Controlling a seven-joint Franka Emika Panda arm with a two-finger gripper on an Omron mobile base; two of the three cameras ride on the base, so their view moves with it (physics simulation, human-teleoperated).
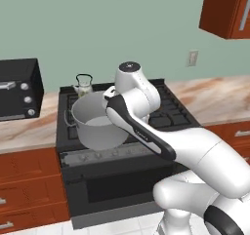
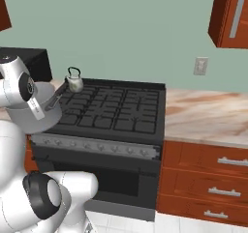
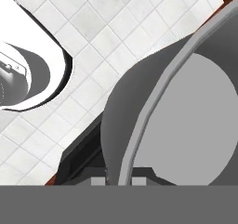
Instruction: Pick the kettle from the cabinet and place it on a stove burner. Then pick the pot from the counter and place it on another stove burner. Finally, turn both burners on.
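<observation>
Gripping the pot (image 3: 186,125) by its rim, the gripper (image 3: 118,181) has its two dark finger tips set either side of the thin metal wall, closed on it, one inside and one outside. In the hand view the pot's round mouth runs up and away from the fingers, with white floor tiles and the dark edge of the range beyond its outer wall.

From the left base view the pot (image 1: 97,124) hangs lifted at the front left of the range, its base over the grey knob strip (image 1: 105,153) and the front edge of the grates rather than resting on them. The arm's wrist meets the pot on its right side, so the vessel lies out to the left of the hand.

Farther back, the kettle (image 1: 84,85) sits on the rear left stove burner (image 2: 80,94), just behind the pot. The move ahead, as I judge it, turns on carrying the pot to an open stove burner (image 2: 121,113) clear of the kettle. Beyond lies the counter (image 2: 203,113), and above it the cabinet (image 2: 232,14).
</observation>
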